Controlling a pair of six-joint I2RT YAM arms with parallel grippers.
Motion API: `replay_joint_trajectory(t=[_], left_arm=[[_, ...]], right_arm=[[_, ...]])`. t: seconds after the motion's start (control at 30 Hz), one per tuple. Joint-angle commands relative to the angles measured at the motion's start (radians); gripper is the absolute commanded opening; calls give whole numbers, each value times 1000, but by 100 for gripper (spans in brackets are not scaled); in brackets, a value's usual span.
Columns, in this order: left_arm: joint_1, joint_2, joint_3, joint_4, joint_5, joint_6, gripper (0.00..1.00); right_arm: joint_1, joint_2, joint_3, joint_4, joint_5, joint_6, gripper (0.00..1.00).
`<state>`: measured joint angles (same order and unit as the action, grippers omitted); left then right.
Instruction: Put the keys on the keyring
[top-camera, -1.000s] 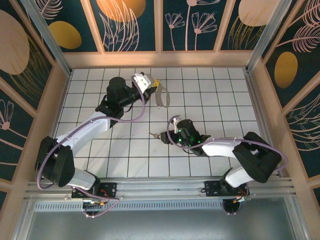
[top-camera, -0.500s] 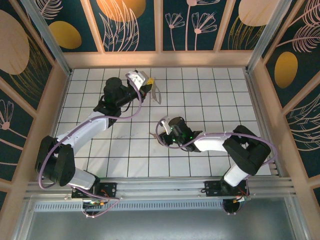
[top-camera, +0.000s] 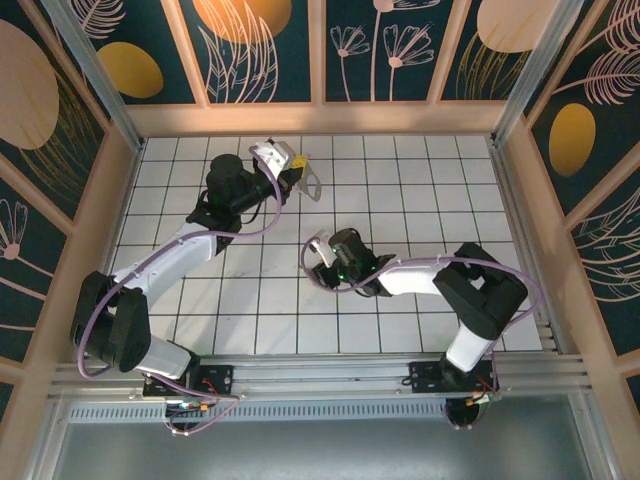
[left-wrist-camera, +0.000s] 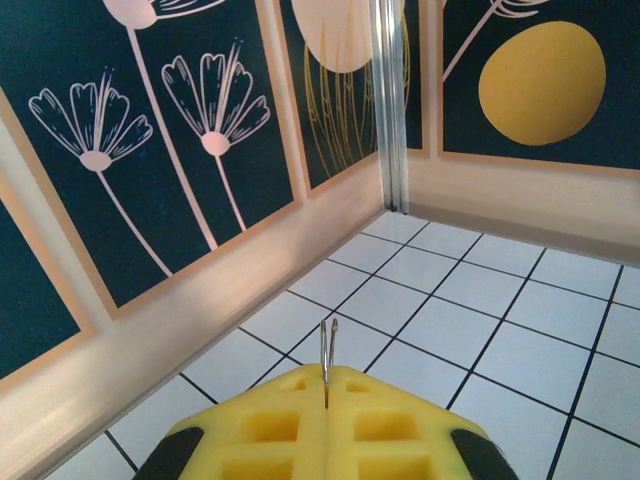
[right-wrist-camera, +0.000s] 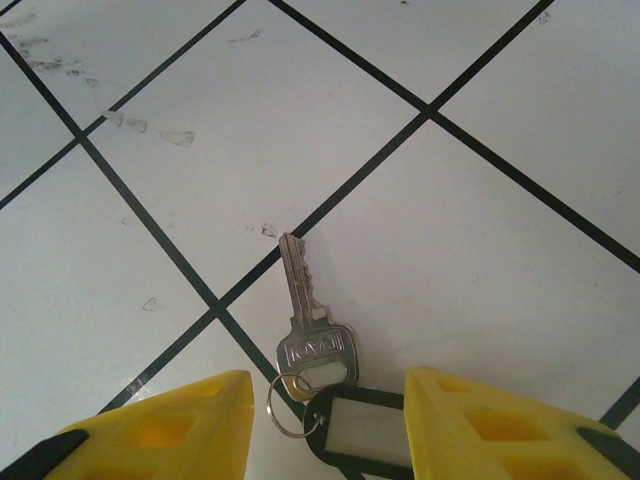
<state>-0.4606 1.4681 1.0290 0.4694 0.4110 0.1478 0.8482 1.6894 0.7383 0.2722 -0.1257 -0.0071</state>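
Note:
A silvery key (right-wrist-camera: 303, 318) lies flat on the white tile floor (right-wrist-camera: 480, 250). A small split ring (right-wrist-camera: 287, 405) joins its head to a black tag with a white label (right-wrist-camera: 368, 432). My right gripper (right-wrist-camera: 325, 380) is open and low, one yellow finger on each side of the key's head and the tag. From above, the right gripper (top-camera: 319, 251) sits mid-floor. My left gripper (left-wrist-camera: 327, 375) is shut on a thin metal ring (left-wrist-camera: 328, 345) that sticks out between its pads. In the top view the left gripper (top-camera: 297, 163) holds the keyring (top-camera: 313, 188) raised, its loop hanging.
The beige back wall ledge (left-wrist-camera: 190, 300) runs close ahead of the left gripper. Decorated dark panels (top-camera: 270, 50) enclose the floor on three sides. Faint smudges (right-wrist-camera: 180, 137) mark the tiles beyond the key.
The right gripper has slid left across the floor toward the key and now straddles it. The left gripper has drawn back and to the left with the ring.

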Motion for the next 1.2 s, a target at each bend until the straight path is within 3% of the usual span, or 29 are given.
replay_joint_trajectory(t=[0.0,0.5,0.7,0.93,1.17], left_arm=[[8,4,20,51,23,-14,0],[12,20,34,49,29,-25,0],[13,23,32,51,32,-30,0],[13,23,32,53,35,-34,0],[13,22,32,53,38,-36,0]], right_arm=[[0,26,33,-33,-14,-36,44],[2,72,37,-22,-43,-42,43],[-1,85,51,-22,-44,-48,31],[-15,66,42,-19,-74,-45,0],[-108,-54,-50,32,-144,-5,0]])
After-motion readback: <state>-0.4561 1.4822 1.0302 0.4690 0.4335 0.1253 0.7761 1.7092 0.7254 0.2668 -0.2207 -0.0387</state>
